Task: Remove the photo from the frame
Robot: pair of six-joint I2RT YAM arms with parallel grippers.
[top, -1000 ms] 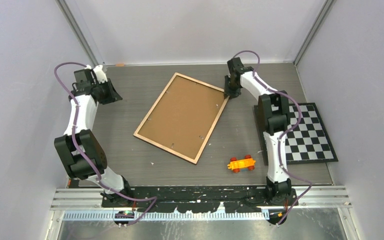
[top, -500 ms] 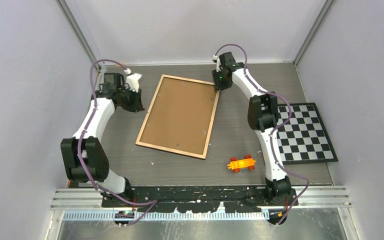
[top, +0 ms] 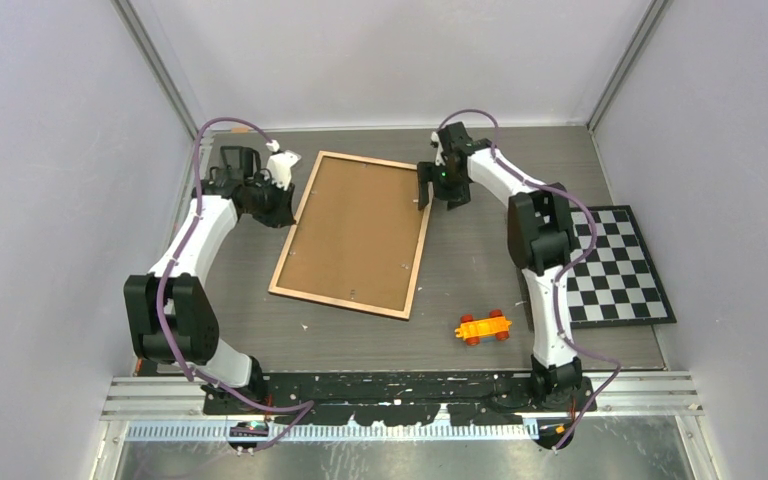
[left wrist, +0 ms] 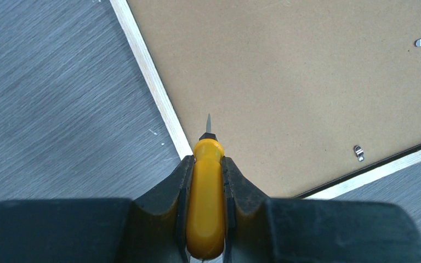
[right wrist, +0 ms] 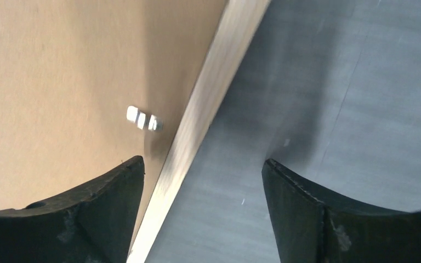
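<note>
Frame [top: 352, 235] has swung round in the last sec. It lay skewed across the surface [top: 480, 270] w/ its far corner at the right fingers [right wrist: 109, 192]; now it sits nearly square to the arms, long sides running away from them. The right fingers have let go and sprung wide. They hang over the frame's right rim near the far corner, one above the board, the other above bare surface, touching nothing as far as I can tell. Left arm's come in too, from over by the wall to the middle of the frame's left side. The left fingers [left wrist: 182, 183] are clamped narrow on a yellow-handled tool [left wrist: 206, 203], prob. a small screwdriver. Its thin blade hovers over the backing just inside the left rim.

My read: repositioning's not done yet, so closing the right fingers and moving the frame again comes next. Nothing's opened yet.

Frame itself lies face down, mid-surface, a bit left of centre. It shows a flat brown backing board w/ a pale wooden rim all round. Small metal tabs [left wrist: 358, 153] lie flat on the board near the rim, so the back looks locked in. Photo can't be seen at all; presumably it's under that board, facing down. Orange toy car [top: 483, 327] & checker mat [top: 620, 265] sit off to the right, well apart.
</note>
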